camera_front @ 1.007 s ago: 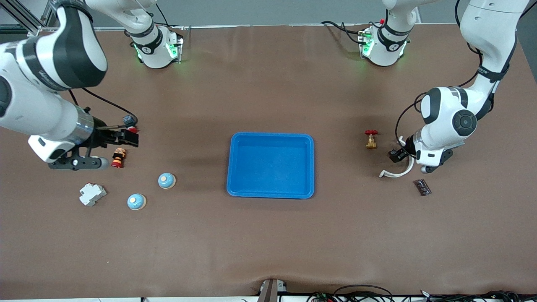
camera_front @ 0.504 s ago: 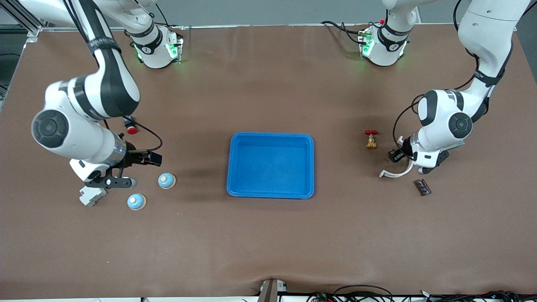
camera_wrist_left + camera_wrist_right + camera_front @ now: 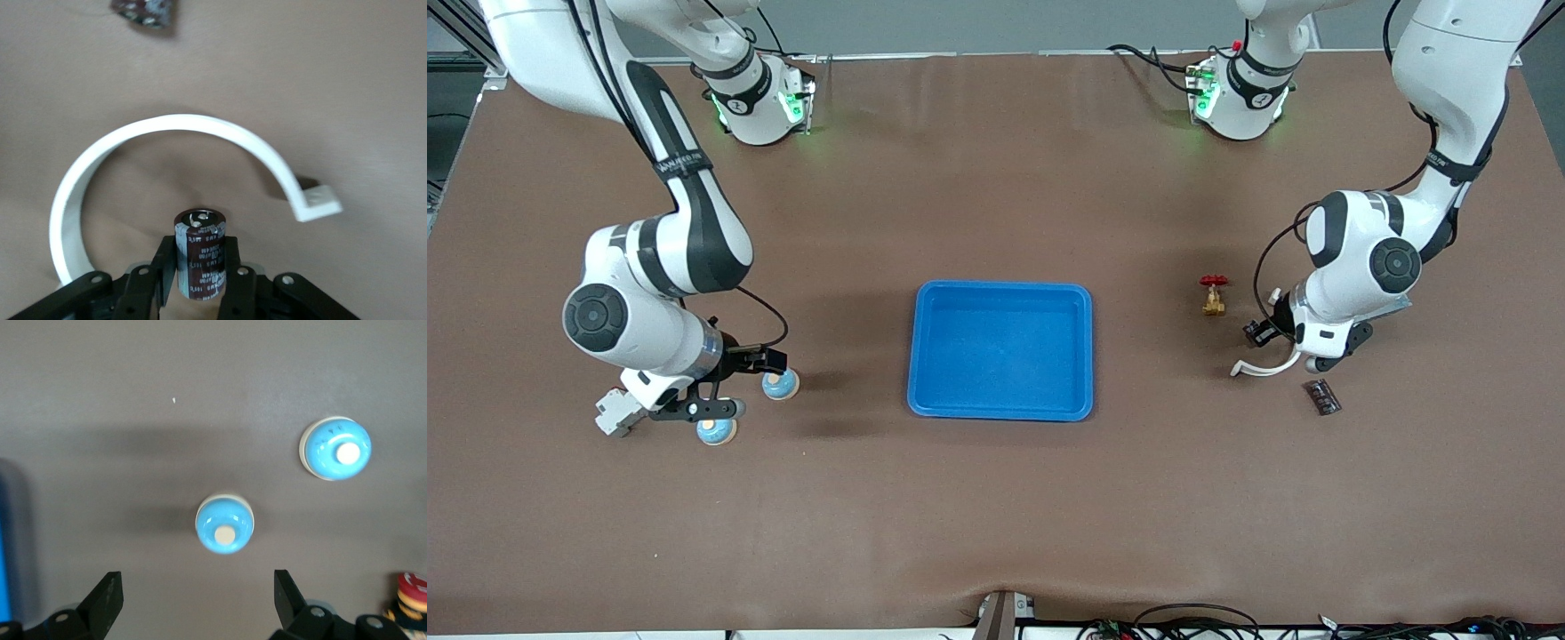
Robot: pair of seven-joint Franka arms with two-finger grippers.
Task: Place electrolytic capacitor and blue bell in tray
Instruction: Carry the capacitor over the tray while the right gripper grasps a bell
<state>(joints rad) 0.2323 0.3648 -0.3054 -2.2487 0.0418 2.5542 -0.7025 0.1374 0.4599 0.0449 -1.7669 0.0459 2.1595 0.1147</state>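
The bright-blue tray (image 3: 1000, 411) lies mid-table. Two blue bells lie toward the right arm's end: one (image 3: 783, 386) (image 3: 225, 524) closer to the tray, the other (image 3: 716, 433) (image 3: 335, 449) nearer the front camera. My right gripper (image 3: 774, 362) (image 3: 197, 600) is open and empty, hovering over the first bell. My left gripper (image 3: 1256, 333) (image 3: 200, 280) is shut on the dark-brown electrolytic capacitor (image 3: 200, 253), held upright low over the table inside the arc of a white C-shaped clip (image 3: 167, 127).
A red-handled brass valve (image 3: 1213, 295) stands between the tray and the left gripper. A second dark capacitor (image 3: 1322, 396) (image 3: 143, 10) lies nearer the front camera than the clip (image 3: 1263, 366). A white breaker (image 3: 615, 411) lies beside the second bell. A red-yellow stacked piece (image 3: 410, 590) shows.
My right arm has swung toward the front camera and the tray, from beside the red-yellow piece to over the bell. My left gripper has shifted slightly toward the tray and closed on the capacitor.
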